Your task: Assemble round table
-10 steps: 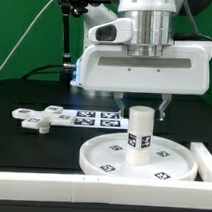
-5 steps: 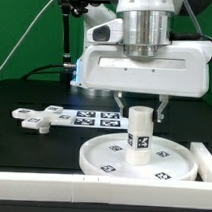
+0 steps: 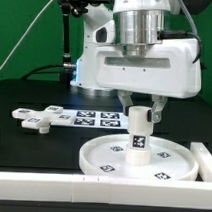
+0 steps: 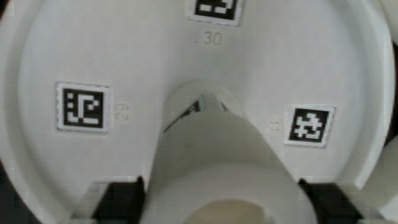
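Observation:
The short thick white leg [image 3: 141, 134] stands upright at the centre of the large rimmed round disc [image 3: 104, 154], which lies flat on the black table. My gripper [image 3: 142, 114] comes down from above with a finger on each side of the leg's upper part, shut on it. In the wrist view the leg [image 4: 214, 150] fills the space between the black pads [image 4: 121, 200], with the disc [image 4: 107, 50] and its tags beneath; the gripper's middle [image 4: 222, 200] lies on the leg. The cross-shaped base piece [image 3: 35, 117] lies on the table at the exterior view's left.
The marker board [image 3: 93, 117] lies flat behind the disc. A white straight-edged border frame runs along the front [image 3: 50, 188] and the exterior view's right [image 3: 206, 160], close to the disc's rim. A black stand [image 3: 67, 42] rises at the back.
The gripper has turned about its vertical axis over the leg, and its fingers are still shut on the leg's sides. The leg and disc stay in place.

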`<move>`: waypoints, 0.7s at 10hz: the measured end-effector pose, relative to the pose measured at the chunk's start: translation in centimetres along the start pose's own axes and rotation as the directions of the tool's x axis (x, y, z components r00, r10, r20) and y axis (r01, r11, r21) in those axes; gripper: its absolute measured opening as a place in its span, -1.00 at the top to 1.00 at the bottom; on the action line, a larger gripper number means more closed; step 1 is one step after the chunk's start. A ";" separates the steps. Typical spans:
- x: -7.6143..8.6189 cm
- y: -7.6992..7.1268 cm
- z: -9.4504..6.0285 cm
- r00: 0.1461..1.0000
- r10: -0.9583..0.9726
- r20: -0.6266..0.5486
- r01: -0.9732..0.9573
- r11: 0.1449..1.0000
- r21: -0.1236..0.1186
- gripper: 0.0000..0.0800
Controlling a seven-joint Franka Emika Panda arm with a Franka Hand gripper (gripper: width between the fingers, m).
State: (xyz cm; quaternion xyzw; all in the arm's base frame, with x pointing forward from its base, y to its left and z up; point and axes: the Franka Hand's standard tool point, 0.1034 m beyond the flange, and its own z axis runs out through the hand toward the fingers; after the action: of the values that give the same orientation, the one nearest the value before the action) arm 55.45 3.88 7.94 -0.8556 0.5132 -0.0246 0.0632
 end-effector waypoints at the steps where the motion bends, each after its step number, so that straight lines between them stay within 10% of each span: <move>1: 0.0 0.0 0.0 0.993 0.119 0.009 -0.119 0.993 0.006 -0.03; 7: 0.1 0.0 0.1 0.756 0.647 0.100 -0.651 0.759 0.001 -0.03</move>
State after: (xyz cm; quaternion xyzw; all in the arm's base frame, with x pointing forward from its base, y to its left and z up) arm 55.48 3.84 7.82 -0.6238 0.7737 0.0298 0.1068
